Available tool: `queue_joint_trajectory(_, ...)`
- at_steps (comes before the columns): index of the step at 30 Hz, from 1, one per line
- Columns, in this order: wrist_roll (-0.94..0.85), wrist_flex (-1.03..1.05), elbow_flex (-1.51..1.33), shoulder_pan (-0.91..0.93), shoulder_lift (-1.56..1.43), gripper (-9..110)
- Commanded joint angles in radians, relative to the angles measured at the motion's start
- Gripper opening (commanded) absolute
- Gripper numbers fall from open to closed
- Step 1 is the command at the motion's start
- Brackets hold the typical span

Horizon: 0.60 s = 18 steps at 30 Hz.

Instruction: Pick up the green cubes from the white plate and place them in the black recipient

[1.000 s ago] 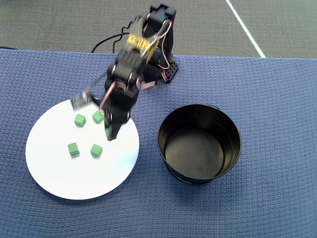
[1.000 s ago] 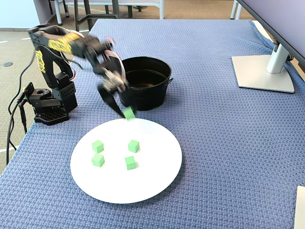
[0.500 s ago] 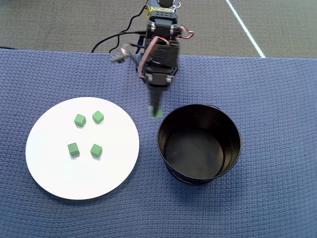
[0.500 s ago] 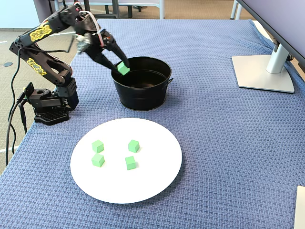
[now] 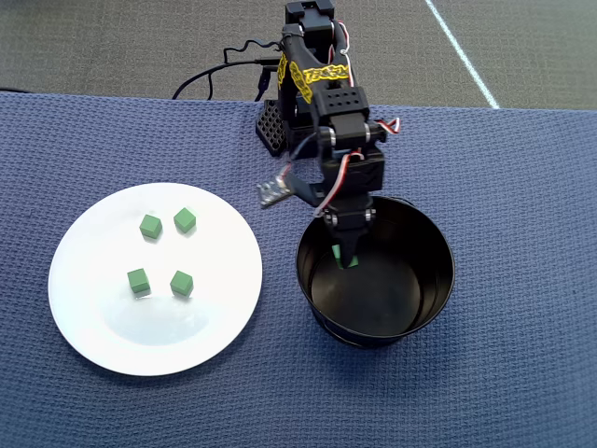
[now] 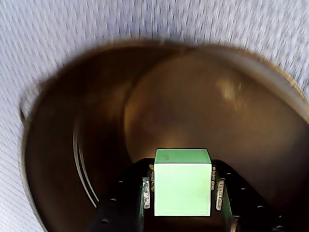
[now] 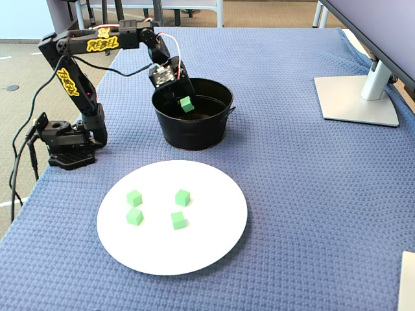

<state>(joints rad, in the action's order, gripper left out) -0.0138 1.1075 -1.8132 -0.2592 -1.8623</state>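
I've got a green cube [image 6: 182,182] pinched between the fingers [image 6: 217,192], clearest in the wrist view, hanging over the black pot [image 5: 424,308] interior. Overhead shows what wrist can't: four cubes [image 5: 155,252] on the white plate [image 5: 103,336], left of the pot on the desk [image 5: 522,187].

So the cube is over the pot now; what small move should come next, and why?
Probably open the claw and let go. The wrist view shows a green cube clamped between its fingers with the bare bottom of the black pot directly beyond it, and the overhead view places the claw inside the pot's rim. Four cubes wait on the white plate, so a release here frees the arm to return.
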Motion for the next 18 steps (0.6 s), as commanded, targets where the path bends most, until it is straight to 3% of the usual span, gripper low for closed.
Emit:
queue_joint_trajectory(1,-0.017,0.009,0.100,-0.032,0.006,4)
queue_joint_trajectory(3,-0.057,0.035,0.110,-0.061,0.003,25)
queue_joint_trajectory(5,-0.060,0.040,0.095,-0.066,-0.032,34)
queue_joint_trajectory(11,-0.133,0.057,0.060,-0.048,-0.143,34)
queue_joint_trajectory(18,-0.206,0.167,0.127,0.190,-0.334,12)
